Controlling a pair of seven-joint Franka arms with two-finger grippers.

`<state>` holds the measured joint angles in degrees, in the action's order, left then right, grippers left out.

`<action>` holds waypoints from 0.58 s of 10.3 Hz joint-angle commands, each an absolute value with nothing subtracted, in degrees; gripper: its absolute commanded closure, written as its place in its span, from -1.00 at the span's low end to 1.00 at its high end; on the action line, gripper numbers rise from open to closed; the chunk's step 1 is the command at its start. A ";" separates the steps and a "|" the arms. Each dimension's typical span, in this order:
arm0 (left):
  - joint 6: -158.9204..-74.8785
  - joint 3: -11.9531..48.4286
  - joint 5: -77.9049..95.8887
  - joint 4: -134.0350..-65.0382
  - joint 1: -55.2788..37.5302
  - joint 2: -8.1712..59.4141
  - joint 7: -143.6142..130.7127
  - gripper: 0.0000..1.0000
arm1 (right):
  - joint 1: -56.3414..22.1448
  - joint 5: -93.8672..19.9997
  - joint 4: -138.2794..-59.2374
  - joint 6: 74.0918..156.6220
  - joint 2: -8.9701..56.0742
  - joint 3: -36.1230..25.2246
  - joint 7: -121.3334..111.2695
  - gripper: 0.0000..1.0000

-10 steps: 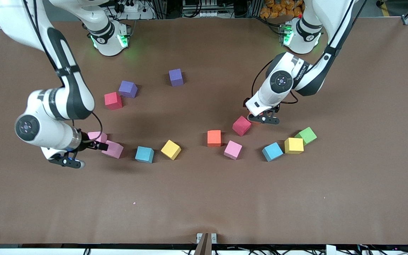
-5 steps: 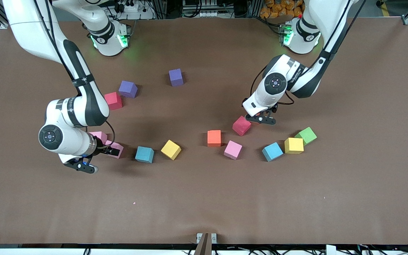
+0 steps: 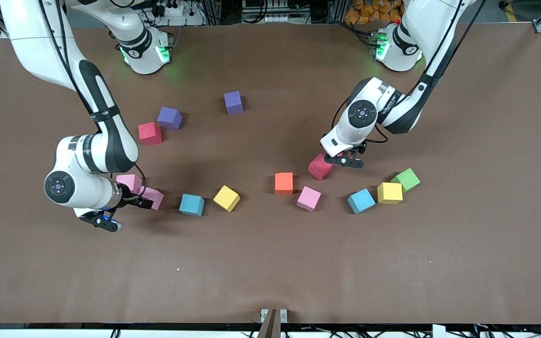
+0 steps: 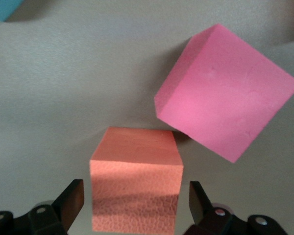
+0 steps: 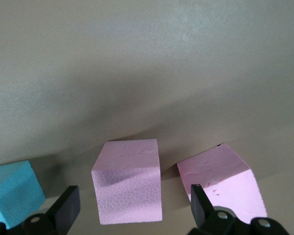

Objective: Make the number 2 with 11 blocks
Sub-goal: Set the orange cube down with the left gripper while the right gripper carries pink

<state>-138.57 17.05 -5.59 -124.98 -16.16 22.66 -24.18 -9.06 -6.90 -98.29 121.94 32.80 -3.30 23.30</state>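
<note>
Blocks point(image 3: 227, 198) lie loose across the middle of the frame, each apart from most of the others, with no digit built.

We see the left gripper point(image 3: 343, 157) low over the table just above frame centre, toward the left arm's end. In the left wrist view its jaws stand apart on either side of an orange block point(image 4: 135, 181), with a thin gap showing at each side. A crimson block point(image 3: 320, 166) sits just beside that orange one, turned at an angle.

The right gripper point(image 3: 144, 201) is low at mid-height of the frame, toward the right arm's end. Its jaws are also apart, straddling a pink block point(image 5: 129, 181) without touching it. A second pink block point(image 3: 129, 180) lies just beside, slightly higher in the frame.

Along the same band we find a light blue block point(image 3: 191, 204), a yellow block point(image 3: 227, 198), another orange block point(image 3: 283, 183) and a third pink block point(image 3: 309, 198). Toward the left arm's end sit a second light blue block point(image 3: 360, 201) and a second yellow block point(image 3: 389, 193); the green cube point(image 3: 405, 180) touches that yellow one.

Higher in the frame, a red block point(image 3: 150, 133) and a purple block point(image 3: 169, 118) sit corner to corner, and a second purple block point(image 3: 233, 102) stands alone in the upper middle.
</note>
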 commanded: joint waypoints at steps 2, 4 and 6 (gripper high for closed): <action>-139.13 16.43 -7.47 -124.80 -17.93 22.42 -27.14 0.70 | -9.49 -8.35 -98.43 124.18 33.75 -2.81 27.06 -1.00; -137.30 17.31 -7.47 -124.89 -19.85 21.10 -34.32 0.72 | -9.41 -8.26 -99.57 126.11 34.01 -2.90 27.51 -1.00; -133.87 21.86 -6.86 -124.11 -20.56 19.34 -41.27 0.72 | -9.58 -8.26 -102.64 129.79 33.75 -2.90 27.51 -1.00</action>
